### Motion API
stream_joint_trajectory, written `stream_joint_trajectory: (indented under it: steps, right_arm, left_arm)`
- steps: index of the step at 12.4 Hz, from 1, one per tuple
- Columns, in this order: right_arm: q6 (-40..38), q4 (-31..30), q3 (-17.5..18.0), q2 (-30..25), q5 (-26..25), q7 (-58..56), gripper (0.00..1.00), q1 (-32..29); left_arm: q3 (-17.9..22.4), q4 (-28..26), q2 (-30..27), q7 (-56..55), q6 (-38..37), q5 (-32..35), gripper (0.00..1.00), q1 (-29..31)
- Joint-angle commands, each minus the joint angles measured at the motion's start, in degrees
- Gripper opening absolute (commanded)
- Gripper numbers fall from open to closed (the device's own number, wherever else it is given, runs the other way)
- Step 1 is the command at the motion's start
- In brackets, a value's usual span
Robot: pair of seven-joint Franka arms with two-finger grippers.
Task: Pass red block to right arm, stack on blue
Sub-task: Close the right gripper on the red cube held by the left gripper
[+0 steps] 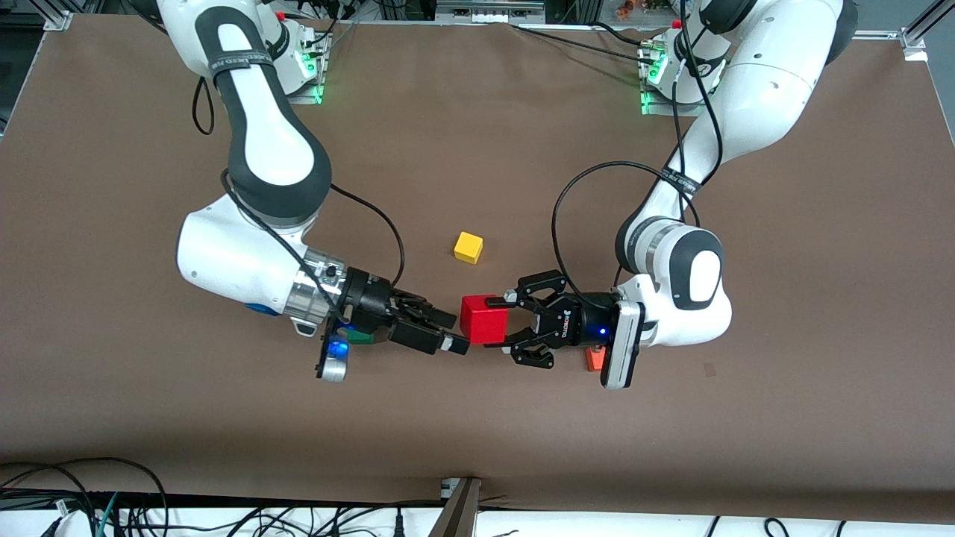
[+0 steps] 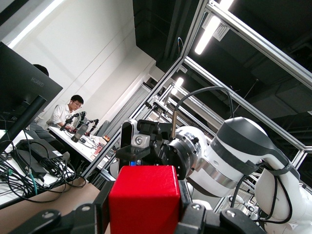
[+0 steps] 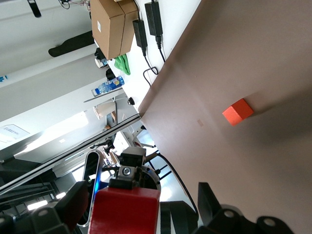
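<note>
Fingers [image 1: 501,302] of left gripper [image 1: 515,328] clamped on red block [image 1: 483,319], held above table [image 1: 477,425]. Right gripper [image 1: 451,332] fingers apart, flanking block.

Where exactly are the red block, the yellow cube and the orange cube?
red block [image 1: 483,319], front view, top face.
yellow cube [image 1: 468,247], front view, top face.
orange cube [image 3: 238,111], right wrist view, middle of its lit face.

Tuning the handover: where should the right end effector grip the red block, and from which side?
Grip the red block's free faces. The left end effector clamps it by the faces nearest to and farthest from the front camera, held over the table. The right end effector should come level from the right arm's end of the table, probably fingers above and below.
</note>
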Motion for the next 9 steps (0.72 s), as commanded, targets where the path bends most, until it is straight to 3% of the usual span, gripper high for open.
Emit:
stream_joint_trajectory:
  steps: [1,5,6,8,9]
  right_arm:
    - [0.65,2.92,-0.11,1.19,-1.27,2.65,1.00,0.61]
    - [1.78,3.80,0.06,1.28,-3.28,4.06,1.00,3.15]
    - [1.88,3.80,0.15,1.28,-4.25,4.06,0.93,3.51]
    - [1.53,3.80,0.50,1.28,-4.53,3.79,0.00,2.99]
    - [1.53,3.80,0.50,1.28,-4.61,3.79,0.00,2.98]
  left_arm:
    - [0.06,2.26,1.34,0.48,-0.87,-1.09,0.00,-0.15]
    - [0.06,2.34,1.34,0.30,-0.87,-1.09,0.00,-0.06]
    - [0.06,2.34,1.34,0.30,-0.87,-1.09,0.00,-0.06]
    - [0.06,2.34,1.34,0.30,-0.87,-1.09,0.00,-0.06]
    - [0.06,2.34,1.34,0.30,-0.87,-1.09,0.00,-0.06]
